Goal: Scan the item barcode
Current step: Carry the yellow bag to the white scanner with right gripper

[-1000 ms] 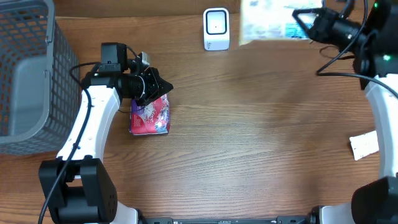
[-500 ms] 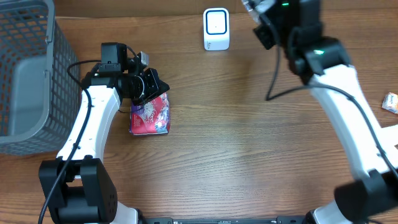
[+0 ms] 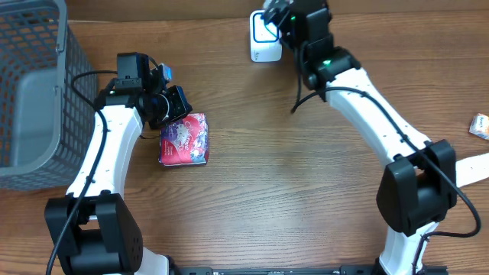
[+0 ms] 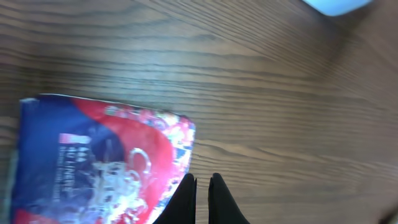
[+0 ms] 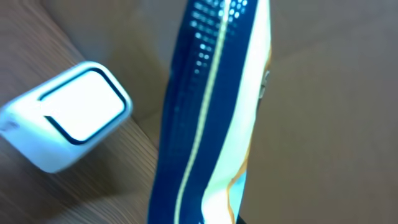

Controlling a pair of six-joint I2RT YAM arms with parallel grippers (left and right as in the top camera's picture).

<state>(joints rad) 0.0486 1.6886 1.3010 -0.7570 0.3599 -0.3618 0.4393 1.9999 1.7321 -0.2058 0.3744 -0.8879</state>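
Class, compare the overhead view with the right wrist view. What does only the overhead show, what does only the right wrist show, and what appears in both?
Only the overhead: the grey basket, both arms, and the red-and-blue packet lying by the left gripper. Only the right wrist: a close look at the dark blue packet, pale along one edge, upright in front of the camera. Both: the white scanner and the wooden table.
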